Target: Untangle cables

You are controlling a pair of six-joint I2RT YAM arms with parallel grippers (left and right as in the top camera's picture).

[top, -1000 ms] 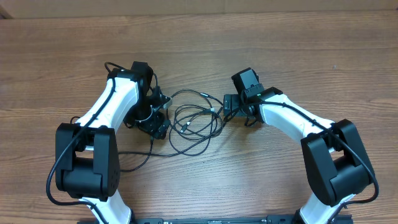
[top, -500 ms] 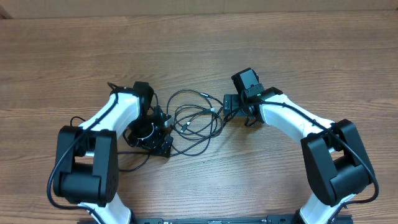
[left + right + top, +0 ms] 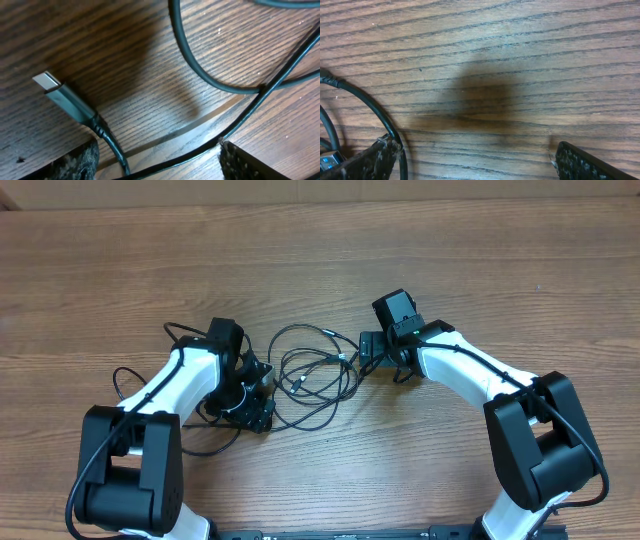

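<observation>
Looping between the open left tool (image 3: 157, 159) and the open right tool (image 3: 475, 160) lie the cables (image 3: 200, 75).

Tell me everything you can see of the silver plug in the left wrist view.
The plug is a flat, silver-grey, metal-looking connector with a rounded tip. It lies flat on the wooden table, tip toward the view's upper left. Its rear joins a ribbed black collar, from which a thin black cord runs down out of frame. Nothing grips it; only the table visibly touches it.
</observation>
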